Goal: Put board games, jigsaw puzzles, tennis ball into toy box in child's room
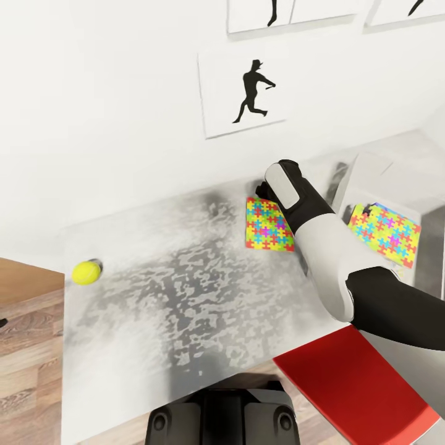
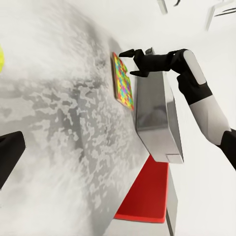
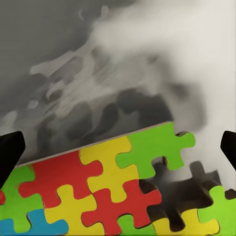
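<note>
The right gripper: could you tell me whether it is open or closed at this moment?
Open. The right gripper has its two fingers apart above the far edge of the jigsaw puzzle lying flat on the table, gripping nothing.

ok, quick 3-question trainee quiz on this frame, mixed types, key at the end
1. True or false: the tennis ball is already in the toy box.
2. Multiple choice: the right gripper hovers over A) the ball, B) the jigsaw puzzle on the table, C) the red chair.
3. Fill in: the second puzzle lies in the ____.

Key: 1 false, the ball sits near the table's left edge; 2 B; 3 toy box.
</note>
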### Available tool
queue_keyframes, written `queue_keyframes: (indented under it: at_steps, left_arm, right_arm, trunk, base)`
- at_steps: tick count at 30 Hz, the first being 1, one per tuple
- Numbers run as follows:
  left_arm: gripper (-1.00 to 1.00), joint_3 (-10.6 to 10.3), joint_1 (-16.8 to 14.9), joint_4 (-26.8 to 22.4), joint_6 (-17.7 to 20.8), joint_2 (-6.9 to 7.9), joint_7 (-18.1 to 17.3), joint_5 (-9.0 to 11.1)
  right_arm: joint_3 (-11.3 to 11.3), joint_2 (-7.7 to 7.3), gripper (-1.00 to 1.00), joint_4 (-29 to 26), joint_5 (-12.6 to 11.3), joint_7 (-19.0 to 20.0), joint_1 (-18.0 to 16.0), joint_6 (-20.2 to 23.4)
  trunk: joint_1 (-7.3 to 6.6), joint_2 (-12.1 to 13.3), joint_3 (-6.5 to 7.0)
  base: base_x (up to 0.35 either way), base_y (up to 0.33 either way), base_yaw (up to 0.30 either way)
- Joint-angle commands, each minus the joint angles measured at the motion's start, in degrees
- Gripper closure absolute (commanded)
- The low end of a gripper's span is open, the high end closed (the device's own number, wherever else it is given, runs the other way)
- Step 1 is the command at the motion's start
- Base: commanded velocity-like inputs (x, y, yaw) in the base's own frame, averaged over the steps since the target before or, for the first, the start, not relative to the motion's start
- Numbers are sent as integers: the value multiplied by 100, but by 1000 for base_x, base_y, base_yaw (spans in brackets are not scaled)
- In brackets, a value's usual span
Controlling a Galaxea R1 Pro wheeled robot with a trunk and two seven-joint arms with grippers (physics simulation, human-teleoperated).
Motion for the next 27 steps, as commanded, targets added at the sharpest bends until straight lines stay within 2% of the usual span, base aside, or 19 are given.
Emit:
queue_keyframes:
  at_steps: [1,15,27]
  left_arm:
    - [-100,1,-2,0,61,2,-25,-7]
    - [-100,1,-2,0,61,-7,-25,-7]
    - [-100,1,-2,0,55,-7,-25,-7]
  right_arm:
    - [12,0,-100,-3,-37,-46,-4,20]
    - [11,0,-100,-3,-43,-49,-4,33]
    - [5,0,-100,5,-54,-52,-4,42]
  trunk:
    - [3,-9,-7]
    - [3,-9,-7]
    - [3,-9,-7]
  base:
    - [-1,87,0]
    - [-19,31,0]
    - [-45,-48,0]
